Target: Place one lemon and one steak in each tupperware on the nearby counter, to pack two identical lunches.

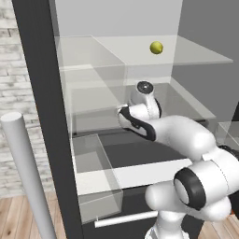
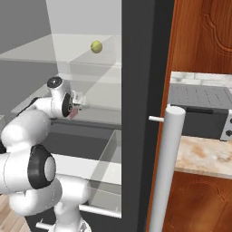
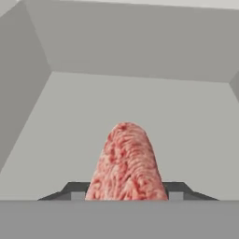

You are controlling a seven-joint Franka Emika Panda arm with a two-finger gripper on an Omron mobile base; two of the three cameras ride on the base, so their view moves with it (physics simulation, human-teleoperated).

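While reaching deep into the open fridge (image 1: 42, 116), clamped on the steak (image 3: 126, 163): in the hand view the gripper (image 3: 126, 195) has its jaws drawn in against both sides of the pink-red slab, which stands up between them over the grey floor of a fridge compartment. Also a sliver of pink beside the hand in the right base view, just under the wrist. One bright yellow-green lemon (image 1: 156, 47) sitting alone on the upper glass shelf (image 1: 196, 53), well above the arm and well apart from the gripper. Seemingly an early stage: first steak gripped but not yet lifted clear of the fridge, lemon untouched. Counter (image 2: 204, 156) off to the right past the fridge door handle (image 2: 165, 172), with a grey toaster oven (image 2: 199, 106) on it; no tupperware to be made out there, so cannot tell whether anything is packed. Left to do, by this reckoning: carrying this steak over, then the lemon, then a matching pair for the second box.
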